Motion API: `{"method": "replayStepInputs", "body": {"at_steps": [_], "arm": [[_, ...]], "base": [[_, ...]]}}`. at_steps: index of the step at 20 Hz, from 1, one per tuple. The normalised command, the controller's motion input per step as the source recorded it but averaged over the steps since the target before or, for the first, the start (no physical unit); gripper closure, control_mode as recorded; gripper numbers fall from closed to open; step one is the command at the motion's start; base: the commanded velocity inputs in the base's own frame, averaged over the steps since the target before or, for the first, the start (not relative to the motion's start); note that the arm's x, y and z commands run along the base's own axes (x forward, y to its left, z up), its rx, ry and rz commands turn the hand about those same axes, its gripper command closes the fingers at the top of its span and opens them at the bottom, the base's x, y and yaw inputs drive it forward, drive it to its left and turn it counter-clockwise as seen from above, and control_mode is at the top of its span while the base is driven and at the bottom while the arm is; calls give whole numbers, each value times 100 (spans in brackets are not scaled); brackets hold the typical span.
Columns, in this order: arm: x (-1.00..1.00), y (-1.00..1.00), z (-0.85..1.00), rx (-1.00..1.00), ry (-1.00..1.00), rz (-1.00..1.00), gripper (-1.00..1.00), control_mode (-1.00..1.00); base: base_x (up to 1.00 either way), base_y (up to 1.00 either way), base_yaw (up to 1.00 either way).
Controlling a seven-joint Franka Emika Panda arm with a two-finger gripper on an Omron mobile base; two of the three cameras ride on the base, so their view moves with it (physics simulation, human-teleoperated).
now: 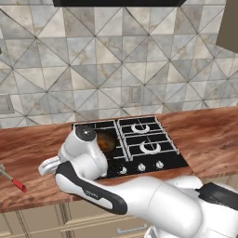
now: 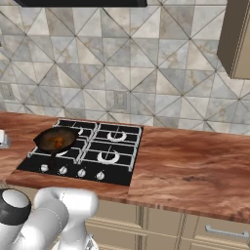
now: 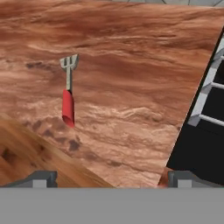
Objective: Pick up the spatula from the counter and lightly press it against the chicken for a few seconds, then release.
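1. The spatula lies flat on the wooden counter, left of the cooktop and well apart from it. Nothing touches it. It has a red handle and a slotted grey metal head, and in the hand view the head points away from the camera.
2. The gripper hovers over the counter, nearer the camera than the spatula. Its jaws stand wide apart and hold nothing. One grey fingertip sits below the red handle in the hand view, the other near the cooktop's black edge.
3. The white arm bends low and leftwards across the front of the counter in the left base view, and its dark-capped joint hides part of the pan.
4. The dark frying pan rests on the left side of the black cooktop, with the browned chicken inside it.
5. A wall cabinet hangs at the upper right.
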Motion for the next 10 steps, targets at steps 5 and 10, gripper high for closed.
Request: {"method": "replayStepInputs", "body": {"at_steps": [5, 10], "arm": [[0, 47, -1, 0, 0, 2, -100, -100], [2, 44, -5, 0, 2, 0, -100, -100]], "base": [[0, 0, 0], [0, 0, 0]]}}
